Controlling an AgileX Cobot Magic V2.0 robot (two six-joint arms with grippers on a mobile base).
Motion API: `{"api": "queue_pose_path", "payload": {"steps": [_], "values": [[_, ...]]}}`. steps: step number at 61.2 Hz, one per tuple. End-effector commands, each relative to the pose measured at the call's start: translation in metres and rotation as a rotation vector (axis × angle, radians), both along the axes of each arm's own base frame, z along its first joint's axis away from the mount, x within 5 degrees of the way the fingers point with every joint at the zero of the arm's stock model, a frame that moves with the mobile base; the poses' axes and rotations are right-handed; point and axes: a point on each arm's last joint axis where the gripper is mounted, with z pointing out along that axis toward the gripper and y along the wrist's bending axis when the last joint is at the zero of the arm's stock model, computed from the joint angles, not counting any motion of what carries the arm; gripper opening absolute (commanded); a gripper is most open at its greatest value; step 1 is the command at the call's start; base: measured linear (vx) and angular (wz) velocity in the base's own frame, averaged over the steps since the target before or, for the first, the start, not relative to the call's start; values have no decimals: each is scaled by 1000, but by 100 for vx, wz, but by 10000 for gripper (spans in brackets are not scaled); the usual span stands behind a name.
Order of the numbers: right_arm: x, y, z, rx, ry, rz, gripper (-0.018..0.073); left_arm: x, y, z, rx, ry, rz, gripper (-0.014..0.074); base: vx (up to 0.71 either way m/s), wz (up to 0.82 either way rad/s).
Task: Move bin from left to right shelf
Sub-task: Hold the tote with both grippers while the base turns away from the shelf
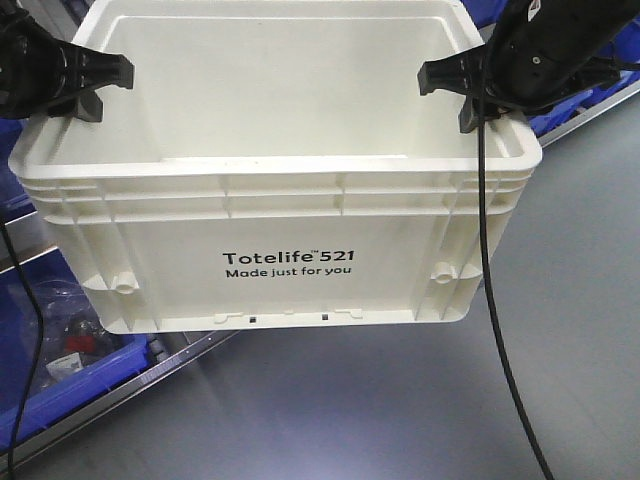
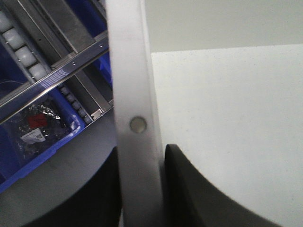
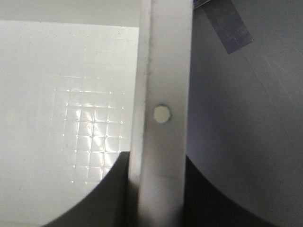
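L gripper [image 1: 100, 75]: clenched on bin's [image 1: 290, 200] left rim; wrist view shows the rim wall [image 2: 135, 94] pinched betw. two black fingers [image 2: 199, 201], one inside the bin, one outside.
R gripper [image 1: 452, 88]: clenched on the opposite rim; same grip in its wrist view, rim strip [image 3: 163, 71] betw. fingers [image 3: 106, 198], both touching it.
Bin: hangs betw. the two grippers, upright, open top up, nothing visible inside; "Totelife 521" print faces the front cam.
Under bin: grey floor [image 1: 400, 400], no contact w/ bin's base visible.
Outboard of L gripper, lower: blue bin [image 2: 61, 137] w/ bagged parts, beside a roller rail [image 2: 21, 47].
Outboard of R gripper: bare grey floor; more blue at top edge, too little seen to tell what.
Cable [image 1: 487, 250]: black, drops from R gripper across bin's right front corner.
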Motion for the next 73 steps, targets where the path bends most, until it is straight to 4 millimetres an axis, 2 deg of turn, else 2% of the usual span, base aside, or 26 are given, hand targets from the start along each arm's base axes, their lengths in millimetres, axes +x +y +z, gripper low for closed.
{"api": "queue_pose_path", "payload": {"steps": [1, 50, 73], "values": [[-4, -14, 38, -23, -204, -15, 10, -7, 4, 32, 8, -179, -18, 97, -3, -31], [-4, -14, 38, -23, -204, -15, 10, -7, 4, 32, 8, -179, -18, 97, -1, -26], [-4, -14, 38, -23, -204, -15, 10, -7, 4, 32, 8, -179, -18, 99, 4, -43]]}}
